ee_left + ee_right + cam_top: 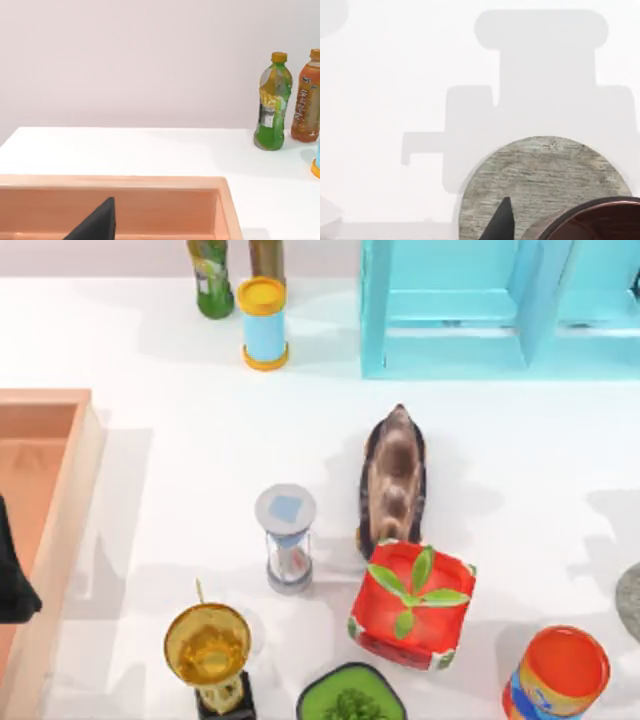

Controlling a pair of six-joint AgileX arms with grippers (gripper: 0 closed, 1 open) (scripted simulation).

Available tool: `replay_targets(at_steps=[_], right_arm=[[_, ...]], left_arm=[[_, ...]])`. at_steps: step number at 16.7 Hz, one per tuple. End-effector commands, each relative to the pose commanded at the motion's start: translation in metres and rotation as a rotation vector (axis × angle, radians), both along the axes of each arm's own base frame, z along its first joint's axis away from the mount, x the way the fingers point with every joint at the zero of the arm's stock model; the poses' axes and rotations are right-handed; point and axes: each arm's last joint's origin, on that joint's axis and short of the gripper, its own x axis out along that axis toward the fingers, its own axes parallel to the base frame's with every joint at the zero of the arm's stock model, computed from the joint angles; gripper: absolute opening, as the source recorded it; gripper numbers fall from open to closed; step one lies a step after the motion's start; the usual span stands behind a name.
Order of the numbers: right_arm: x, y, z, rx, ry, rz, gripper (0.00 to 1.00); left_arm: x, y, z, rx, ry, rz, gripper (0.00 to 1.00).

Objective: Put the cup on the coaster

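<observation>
The cup (pixel 592 222), a coppery-brown tumbler with a dark rim, shows close up in the right wrist view. It hangs over the near part of the coaster (pixel 540 175), a flat grey round disc on the white table. My right gripper (pixel 540 232) is shut on the cup, and one black finger (pixel 501 222) rests against its side. The arm's shadow falls on the table beyond the disc. In the top view, a sliver of the coaster (pixel 632 602) lies at the right edge. My left gripper (pixel 12 585) is parked over the peach tray (pixel 55 490) at the left edge.
An hourglass (pixel 287 538), a gold trophy (pixel 210 650), a red plant pot (pixel 412 605), a green dish (pixel 351 695) and an orange can (pixel 557 675) crowd the front. A brown oblong object (pixel 394 475) lies mid-table. A cyan shelf (pixel 480 310) and bottles (pixel 212 278) stand at the back.
</observation>
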Motion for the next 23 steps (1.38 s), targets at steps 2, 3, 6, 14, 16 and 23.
replay_targets(at_steps=[2, 3, 6, 14, 16, 23], right_arm=[[-0.010, -0.005, -0.008, 0.020, -0.005, -0.055, 0.00], [-0.013, -0.006, -0.009, 0.025, -0.006, -0.067, 0.00], [-0.013, -0.006, -0.009, 0.025, -0.006, -0.067, 0.00], [0.002, -0.005, -0.034, 0.025, 0.013, -0.064, 0.00], [0.008, -0.005, -0.044, 0.023, -0.018, -0.065, 0.00], [0.014, -0.005, -0.068, 0.025, -0.006, -0.067, 0.00]], left_arm=[[0.000, 0.000, 0.000, 0.000, 0.000, 0.000, 1.00], [0.000, 0.000, 0.000, 0.000, 0.000, 0.000, 1.00], [0.000, 0.000, 0.000, 0.000, 0.000, 0.000, 1.00], [0.000, 0.000, 0.000, 0.000, 0.000, 0.000, 1.00], [0.000, 0.000, 0.000, 0.000, 0.000, 0.000, 1.00], [0.000, 0.000, 0.000, 0.000, 0.000, 0.000, 1.00]])
